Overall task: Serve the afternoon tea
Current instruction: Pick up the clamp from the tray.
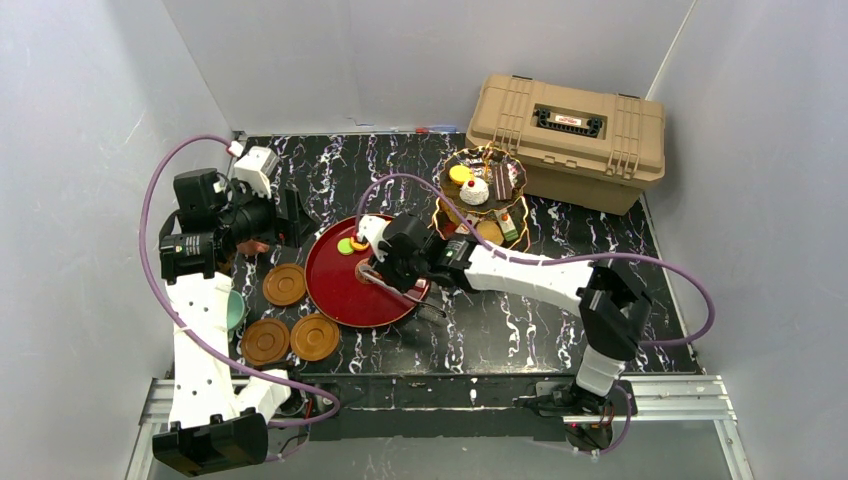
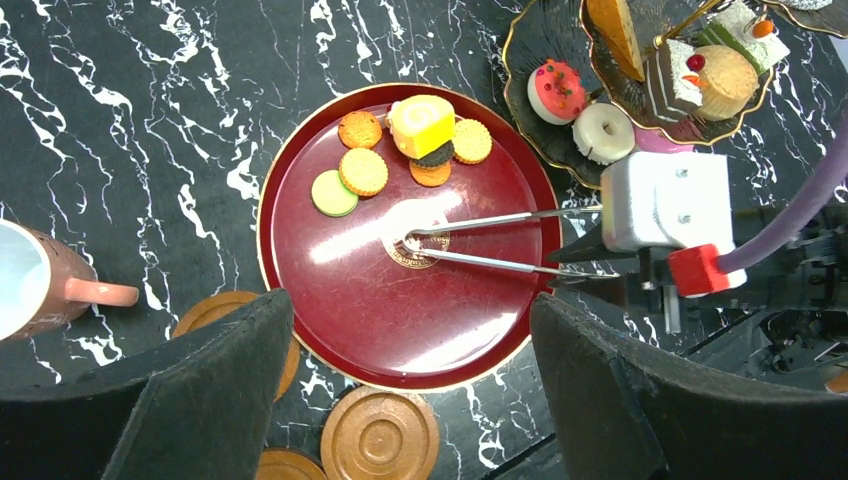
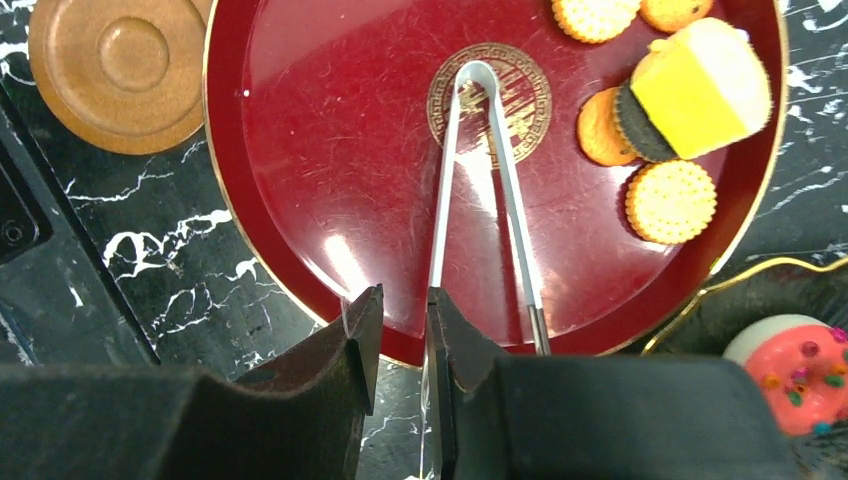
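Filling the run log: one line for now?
left gripper open, empty | right gripper slightly open at tongs | tongs on red tray

The left tool (image 2: pixel 410 310) gapes wide, the right tool (image 3: pixel 403 300) barely.

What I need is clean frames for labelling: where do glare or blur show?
Left wrist view: white glare streaks on the round glossy red tray, black left claw blurred up close. Right wrist view: similar glare on the tray, right claw soft. Top view: evenly lit, reasonably sharp.
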Controlling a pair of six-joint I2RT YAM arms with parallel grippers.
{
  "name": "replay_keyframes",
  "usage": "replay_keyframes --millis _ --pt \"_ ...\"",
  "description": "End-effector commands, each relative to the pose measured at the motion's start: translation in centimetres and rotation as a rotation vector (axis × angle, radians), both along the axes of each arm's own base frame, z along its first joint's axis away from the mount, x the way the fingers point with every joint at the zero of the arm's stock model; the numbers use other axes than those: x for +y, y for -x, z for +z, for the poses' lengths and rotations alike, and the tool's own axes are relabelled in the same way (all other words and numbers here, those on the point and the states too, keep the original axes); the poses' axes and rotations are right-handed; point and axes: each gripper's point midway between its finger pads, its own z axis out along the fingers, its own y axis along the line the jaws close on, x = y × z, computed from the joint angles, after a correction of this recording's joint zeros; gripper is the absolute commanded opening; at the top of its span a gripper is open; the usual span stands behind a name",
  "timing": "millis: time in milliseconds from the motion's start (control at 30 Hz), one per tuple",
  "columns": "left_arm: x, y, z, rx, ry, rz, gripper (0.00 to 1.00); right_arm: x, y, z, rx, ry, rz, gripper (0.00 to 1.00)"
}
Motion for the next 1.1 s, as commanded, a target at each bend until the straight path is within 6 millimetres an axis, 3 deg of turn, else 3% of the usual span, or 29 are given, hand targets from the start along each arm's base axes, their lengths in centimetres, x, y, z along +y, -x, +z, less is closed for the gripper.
replay_keyframes --millis 0,133,267,500,567,700,767,833,1067 --pt "-0.3 1.0 -0.1 0.011 0.004 -0.019 0.87 0.6 1.1 -1.9 0.036 0.042 0.067 0.32" --pt "-0.2 1.3 0.0 0.007 -0.002 -0.008 0.92 1.2 1.3 -4.4 0.082 0.076 0.063 0.35" --pt "-0.3 1.6 0.2 0.008 0.0 -0.008 0.95 2.0 0.7 -6.1 0.092 0.102 0.045 0.47" --pt "-0.2 1.7 0.8 -0.003 -0.007 0.0 0.96 3.5 -0.3 -7.1 0.083 0.094 0.028 0.42" --pt "-0.2 1.8 1.0 -0.005 -0.006 0.002 0.96 3.8 -0.1 -6.5 0.097 0.09 0.017 0.42" --pt "-0.2 2.0 1.0 -0.008 -0.006 0.0 0.96 4.6 0.0 -2.6 0.059 0.018 0.03 0.52" --pt "-0.2 2.0 1.0 -0.008 -0.007 0.002 0.97 4.4 -1.1 -1.4 0.011 0.014 -0.006 0.53" --pt "-0.2 1.9 1.1 -0.006 -0.002 0.005 0.98 4.0 -1.8 -1.4 -0.011 0.034 -0.037 0.54" --pt "-0.2 2.1 1.2 0.0 -0.001 0.009 0.98 3.3 -2.3 -4.5 -0.015 0.117 -0.034 0.54"
